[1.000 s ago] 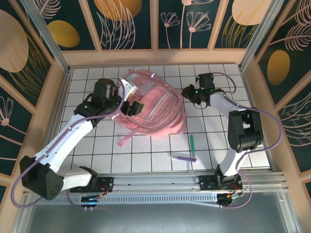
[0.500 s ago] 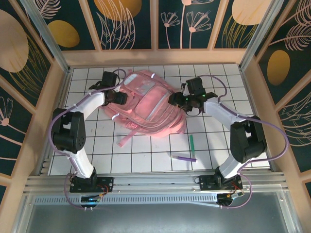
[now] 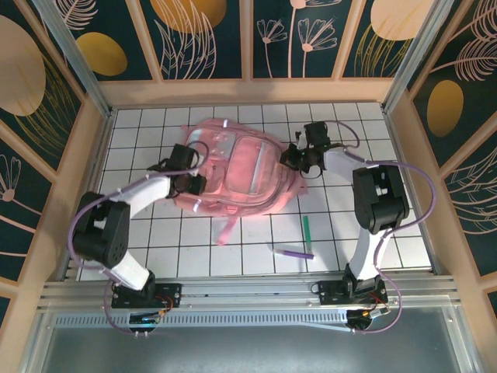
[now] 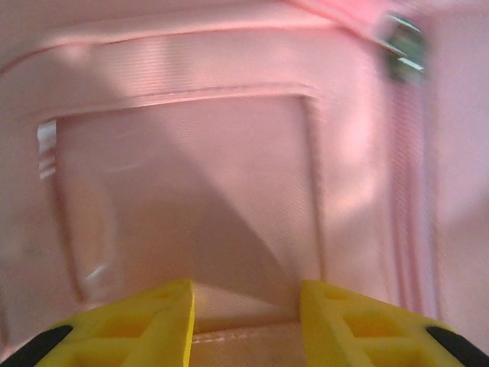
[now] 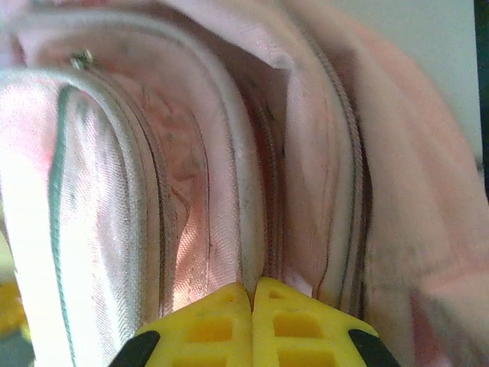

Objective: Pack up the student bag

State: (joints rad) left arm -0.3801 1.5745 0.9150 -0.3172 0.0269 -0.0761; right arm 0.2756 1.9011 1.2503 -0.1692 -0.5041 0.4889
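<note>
The student bag [image 3: 241, 167], a big pink backpack with silver-grey strips, lies flat mid-table. My left gripper [image 3: 192, 183] is pressed against its lower left side. In the left wrist view the yellow fingers [image 4: 164, 321] stand partly apart, with a raised ridge of a pocket panel [image 4: 229, 176] of the bag between them. My right gripper [image 3: 297, 159] is at the bag's right edge. Its fingertips [image 5: 221, 306] meet on a pale piping strip beside a zipper line of the bag [image 5: 191, 153].
A green pen [image 3: 307, 228] and a purple pen [image 3: 293, 252] lie on the white grid table in front of the bag, right of centre. A loose pink strap [image 3: 225, 231] trails toward the near edge. Wooden walls [image 3: 93, 148] close in the sides and back.
The bag has turned and slid, its strap now nearer the centre. My left gripper moved down to the bag's lower left and narrowed. My right gripper closed at the bag's right edge.
</note>
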